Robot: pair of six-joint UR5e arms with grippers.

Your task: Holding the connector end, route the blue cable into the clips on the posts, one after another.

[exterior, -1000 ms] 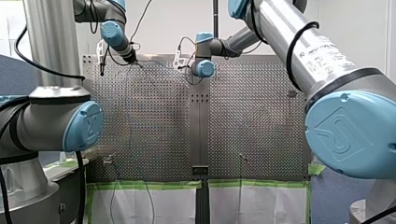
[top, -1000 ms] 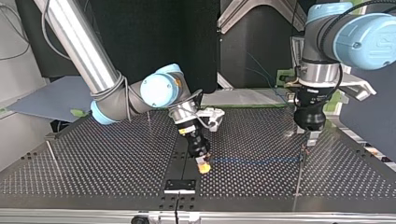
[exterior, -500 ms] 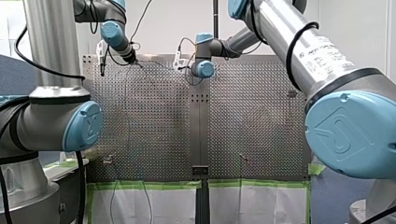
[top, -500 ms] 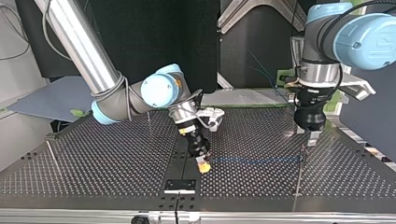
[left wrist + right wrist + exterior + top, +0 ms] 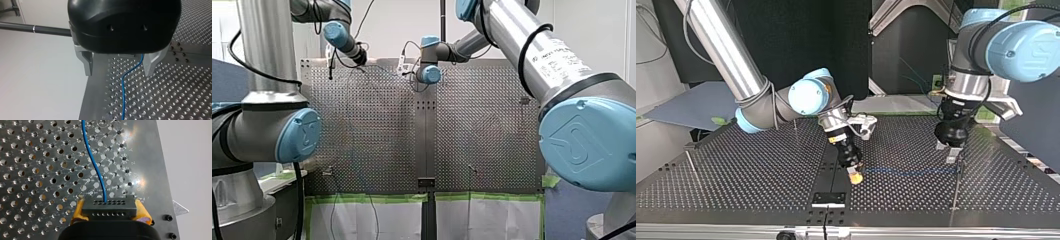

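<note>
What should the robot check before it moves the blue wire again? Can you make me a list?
1. Right gripper jaws shut on the connector: ok.
2. Blue cable joined to the connector, no kinks: ok.
3. Left gripper jaws open, cable running between them: ok.
4. Cable lying with gentle bends across the table to the post: ok.
5. Cable clipped into that post: cannot tell.

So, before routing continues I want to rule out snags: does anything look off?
Nothing stands out. The connector sits square between my right gripper's yellow pads, the blue cable leaves it unkinked, and my left gripper is open above the cable.
</note>
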